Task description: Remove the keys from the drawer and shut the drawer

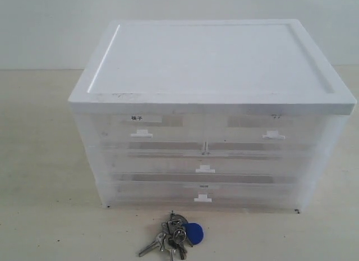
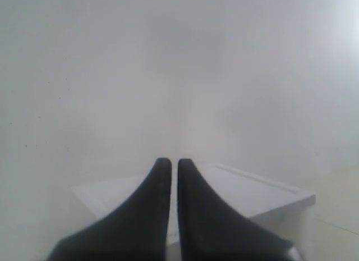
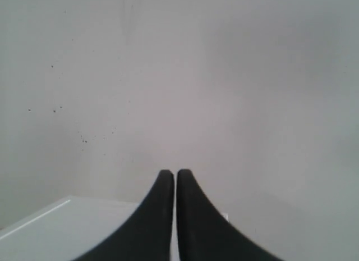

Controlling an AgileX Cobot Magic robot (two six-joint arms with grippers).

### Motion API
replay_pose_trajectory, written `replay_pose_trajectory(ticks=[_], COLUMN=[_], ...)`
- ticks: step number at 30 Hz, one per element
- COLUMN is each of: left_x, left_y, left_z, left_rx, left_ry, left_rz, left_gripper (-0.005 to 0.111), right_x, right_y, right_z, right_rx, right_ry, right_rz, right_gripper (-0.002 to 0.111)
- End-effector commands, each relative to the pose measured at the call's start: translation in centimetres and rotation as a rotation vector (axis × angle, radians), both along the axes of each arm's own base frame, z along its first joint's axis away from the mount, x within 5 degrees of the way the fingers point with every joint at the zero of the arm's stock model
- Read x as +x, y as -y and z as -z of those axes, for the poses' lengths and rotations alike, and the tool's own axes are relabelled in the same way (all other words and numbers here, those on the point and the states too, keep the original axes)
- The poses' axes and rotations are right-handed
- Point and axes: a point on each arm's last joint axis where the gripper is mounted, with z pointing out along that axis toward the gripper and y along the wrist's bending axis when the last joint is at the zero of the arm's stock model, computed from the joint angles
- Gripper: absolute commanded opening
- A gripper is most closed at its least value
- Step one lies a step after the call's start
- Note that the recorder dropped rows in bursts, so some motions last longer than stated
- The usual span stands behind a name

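Observation:
The keys [image 1: 174, 237], a silver bunch with a round blue fob, lie on the table just in front of the cabinet's bottom drawer. The drawer [image 1: 272, 129], the half-width one at the top right with a greyish faintly marked label and white tab handle, sits flush with the cabinet front. Neither arm shows in the exterior view. My left gripper [image 2: 169, 161] is shut with nothing between its black fingers, high up, off to the left of the cabinet. My right gripper [image 3: 169, 173] is shut and empty too, facing a pale wall.
The white-topped translucent cabinet [image 1: 213, 64] fills the table's middle. Its twin top-left drawer [image 1: 143, 126] carries bold black characters. Two full-width drawers [image 1: 205, 168] lie below. Beige table surface [image 1: 39, 160] lies on both sides and in front.

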Motion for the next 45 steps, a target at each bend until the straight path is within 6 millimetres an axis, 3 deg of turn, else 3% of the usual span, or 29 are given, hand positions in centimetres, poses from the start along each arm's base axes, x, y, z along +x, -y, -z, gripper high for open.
replay_pose_trajectory(ticks=[1,7,12,17,24,29,33,39,42,45], left_x=[0.3,0.5,-1.0,0.7,5.3,7.5,9.6,10.9,11.3,12.1], left_y=[0.4,1.6,4.0,4.6,5.0,6.7,10.2,17.6,20.8,23.0], left_z=[1.6,4.6,7.7,9.3,10.2,11.1,12.6,15.9,16.4,16.3], left_rx=[0.032,0.031,0.228,0.277,0.334,0.421,0.569,1.025,1.107,1.084], left_ry=[-0.041,-0.180,-0.273,-0.424,-0.496,-0.561,-0.670,-0.661,-0.621,-0.628], left_rz=[0.040,0.185,0.555,0.579,0.470,0.632,0.765,0.678,0.625,0.587], left_gripper=[0.005,0.005,0.005,0.005,0.005,0.005,0.005,0.005,0.005,0.005], right_x=[0.1,0.1,0.9,1.0,1.2,1.6,1.6,1.5,1.5,1.5], right_y=[-0.2,-1.2,-2.0,-2.2,-1.8,-1.8,-1.9,-2.0,-2.1,-2.2], right_z=[0.5,2.0,3.6,3.6,3.2,3.2,3.2,3.3,3.4,3.5], right_rx=[-0.005,-0.047,-0.016,0.003,0.035,0.040,0.045,0.037,0.030,0.025], right_ry=[-0.038,-0.198,-0.216,-0.180,-0.146,-0.164,-0.164,-0.181,-0.192,-0.199], right_rz=[-0.020,-0.129,-0.215,-0.238,-0.202,-0.201,-0.204,-0.222,-0.233,-0.241], right_gripper=[0.000,0.000,0.000,0.000,0.000,0.000,0.000,0.000,0.000,0.000])
